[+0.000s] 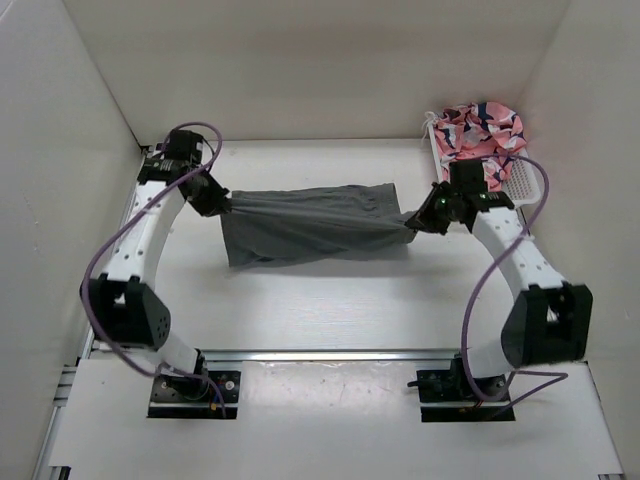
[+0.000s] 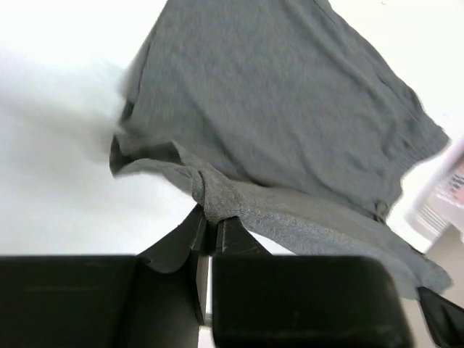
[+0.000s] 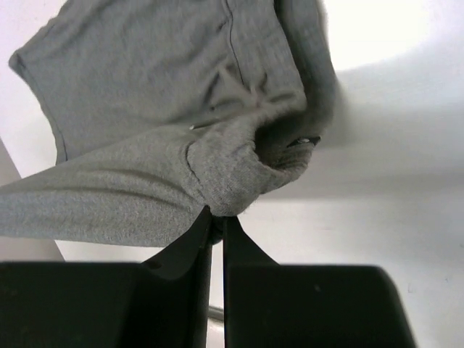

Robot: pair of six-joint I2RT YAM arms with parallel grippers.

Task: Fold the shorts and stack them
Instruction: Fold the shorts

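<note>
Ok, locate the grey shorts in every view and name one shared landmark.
Top external: dark grey shorts centre, stretched left to right.
Left wrist: shorts upper right, edge pinched in left claw.
Right wrist: shorts upper left, bunched in right claw.
Shared landmark: white table.

Middle: shorts (image 1: 310,225) stretched between left end effector (image 1: 222,206) and right end effector (image 1: 413,222), both clamped on the fabric, barring the way across.
Near side: bare counter (image 1: 330,300) up to the arm bases.
Far side: open strip below the back wall (image 1: 320,60).
Far right corner: white basket (image 1: 528,182) holding a patterned garment (image 1: 483,130), just behind the right end effector.
Sides: left wall (image 1: 60,150) and right wall (image 1: 600,120) close by the arms.
</note>
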